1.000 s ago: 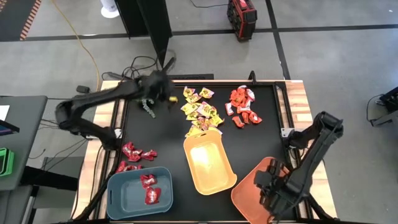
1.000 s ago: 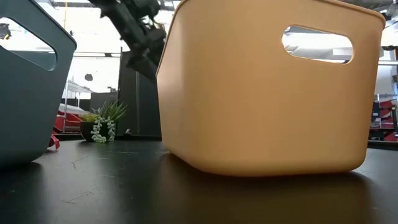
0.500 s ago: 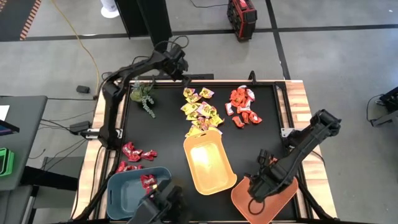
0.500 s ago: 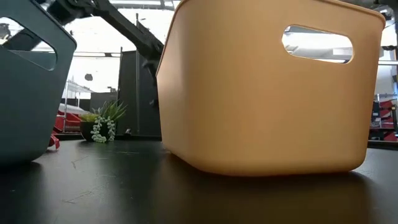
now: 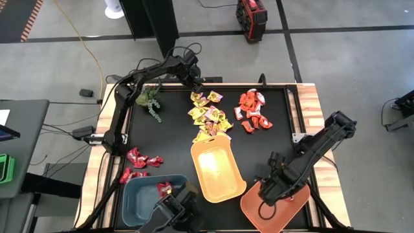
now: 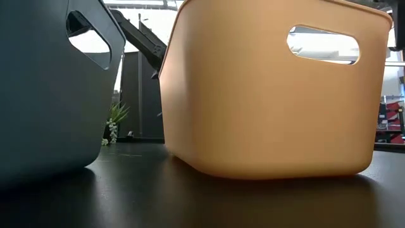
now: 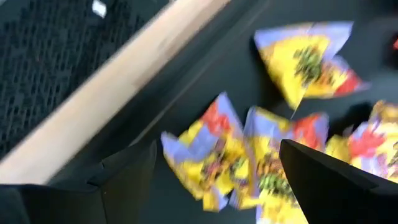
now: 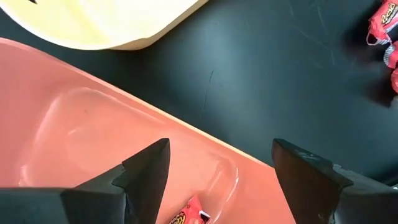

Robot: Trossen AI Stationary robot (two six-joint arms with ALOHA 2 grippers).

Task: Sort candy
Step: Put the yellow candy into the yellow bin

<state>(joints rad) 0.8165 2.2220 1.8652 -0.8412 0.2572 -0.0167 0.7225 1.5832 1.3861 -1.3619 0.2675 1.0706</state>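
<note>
Three kinds of candy are being sorted, and most of it is still loose on the tabletop [image 5: 174,129]. At the lower left of the high view a few deep red sweets [image 5: 137,157] lie on the black surface, with more of them [image 5: 163,188] inside the blue-grey bin [image 5: 139,197] just below. Toward the upper middle, the left gripper [image 5: 196,83] hangs over the far edge of the yellow sweets [image 5: 208,115]; its wrist view shows the fingers [image 7: 127,168] spread wide with yellow wrappers [image 7: 211,155] lying between them, nothing pinched. The yellow bin [image 5: 217,169] sits just below that pile and looks empty. Right of the pile, the orange-red sweets [image 5: 251,110] form their own cluster at the upper right of the mat. At the lower right, the right gripper [image 5: 272,191] hovers over the orange bin [image 5: 284,210], its fingers [image 8: 146,171] apart and empty, one orange-red sweet [image 8: 189,214] lying in the bin beneath. The step in hand looks like a pick from the yellow pile. Next, the left arm would need to lower, close on a single wrapper, and carry it to the yellow bin
</note>
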